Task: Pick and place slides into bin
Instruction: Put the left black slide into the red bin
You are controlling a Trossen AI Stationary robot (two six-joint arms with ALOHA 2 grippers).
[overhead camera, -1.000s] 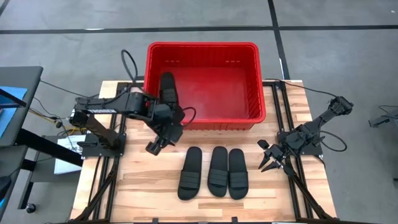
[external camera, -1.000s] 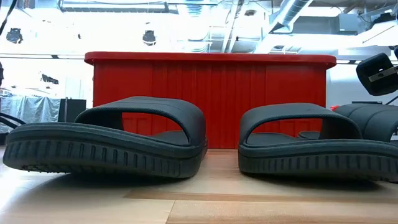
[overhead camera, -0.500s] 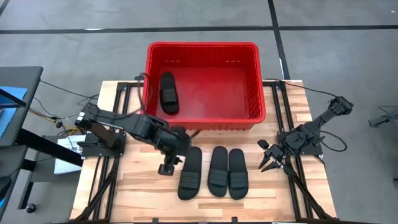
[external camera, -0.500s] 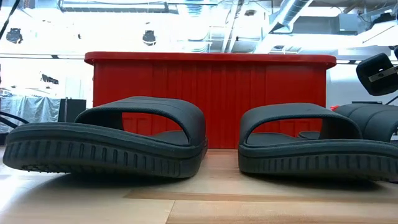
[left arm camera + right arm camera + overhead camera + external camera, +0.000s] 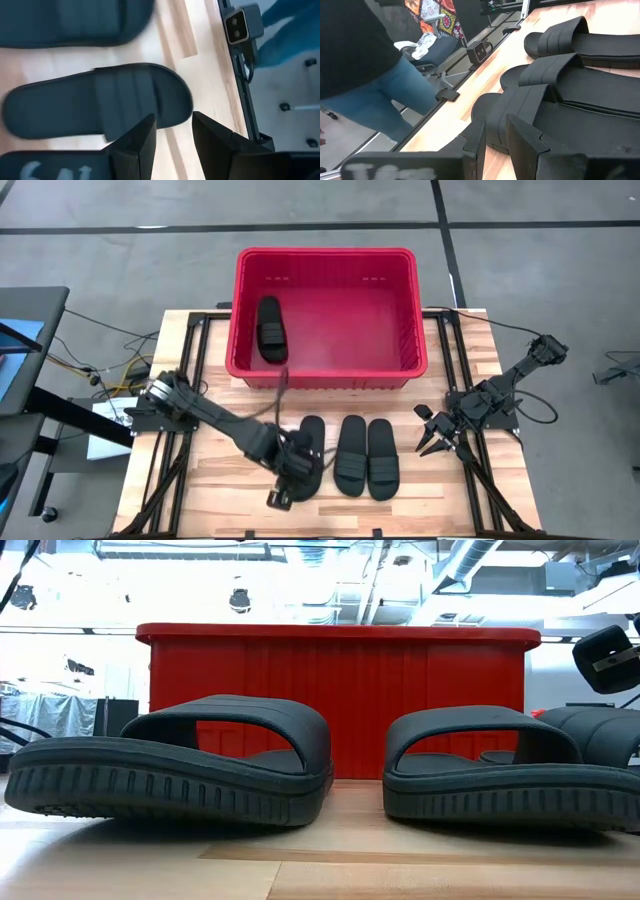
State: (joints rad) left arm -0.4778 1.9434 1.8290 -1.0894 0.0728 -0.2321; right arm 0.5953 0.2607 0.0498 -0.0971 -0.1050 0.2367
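Note:
The red bin (image 5: 325,370) stands at the table's far middle, with one black slide (image 5: 270,328) lying flat inside it at the left. Three black slides lie side by side on the table in front of the bin: left (image 5: 305,458), middle (image 5: 350,455), right (image 5: 381,458). My left gripper (image 5: 290,483) is open over the left slide's near end (image 5: 182,102), fingers pointing down; no touch shows. My right gripper (image 5: 435,444) waits open at the table's right, beside the right slide (image 5: 520,107). In the low view, two slides (image 5: 180,765) (image 5: 500,770) stand before the bin (image 5: 340,700).
The table's near edge with a small camera box (image 5: 242,25) lies close beyond the left gripper. A person in blue trousers (image 5: 385,95) stands beyond the table's near edge. Bare wood lies to the left of the slides (image 5: 220,480).
My left gripper has swung from the bin's near left corner toward the table's near edge and a little to the right, coming down over the near end of the left slide. The slide in the bin and the three on the table have kept still.

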